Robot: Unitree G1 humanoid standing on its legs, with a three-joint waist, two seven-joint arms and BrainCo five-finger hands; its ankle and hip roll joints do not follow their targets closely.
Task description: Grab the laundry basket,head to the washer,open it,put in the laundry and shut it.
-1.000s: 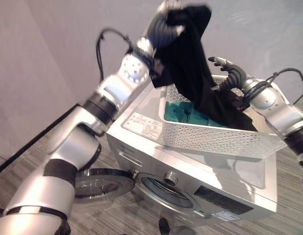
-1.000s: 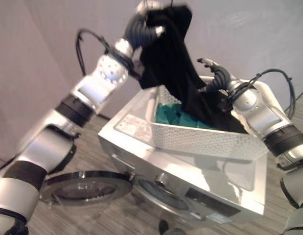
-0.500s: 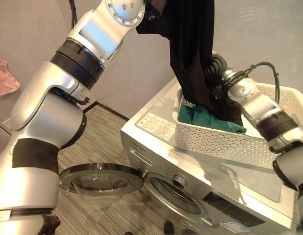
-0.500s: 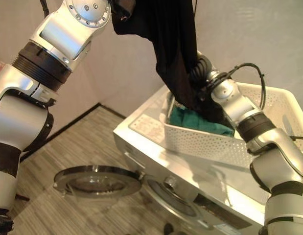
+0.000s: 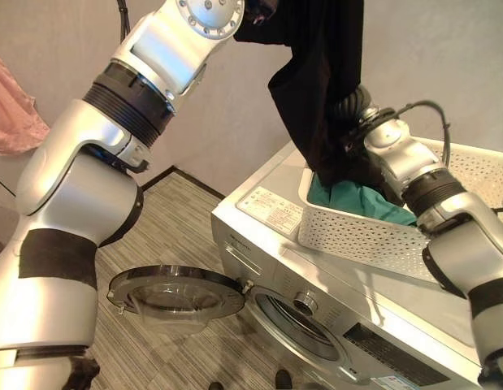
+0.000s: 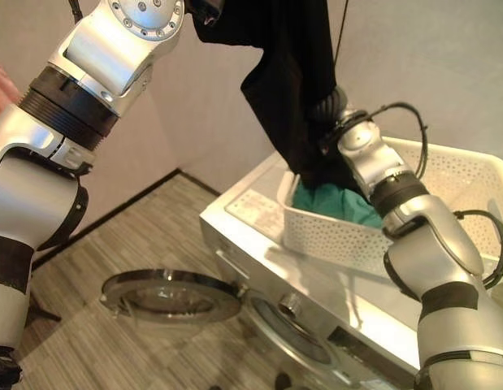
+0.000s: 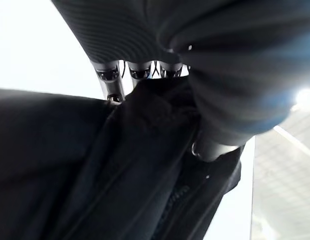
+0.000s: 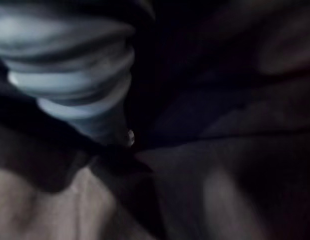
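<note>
A black garment (image 5: pixel 316 73) hangs from my raised left hand (image 7: pixel 139 72), whose fingers are curled into the cloth. Its lower end trails to the white perforated laundry basket (image 5: pixel 357 236), which stands on top of the washer (image 5: pixel 316 268). A teal cloth (image 5: pixel 349 199) lies in the basket. My right hand (image 5: pixel 354 104) reaches over the basket into the hanging black cloth, which hides its fingers. The washer's round door (image 5: pixel 174 292) stands swung open to the left of the drum opening (image 5: pixel 296 325).
A pink cloth (image 5: pixel 11 110) hangs at the far left by the wall. Striped grey floor (image 5: pixel 178 211) lies left of the washer. The basket takes up the right part of the washer top; a printed label (image 5: pixel 271 210) is on the left part.
The camera has shifted. My left arm has lifted the black garment higher out of the basket. My right hand, beside the cloth a second ago, is now buried in it.
</note>
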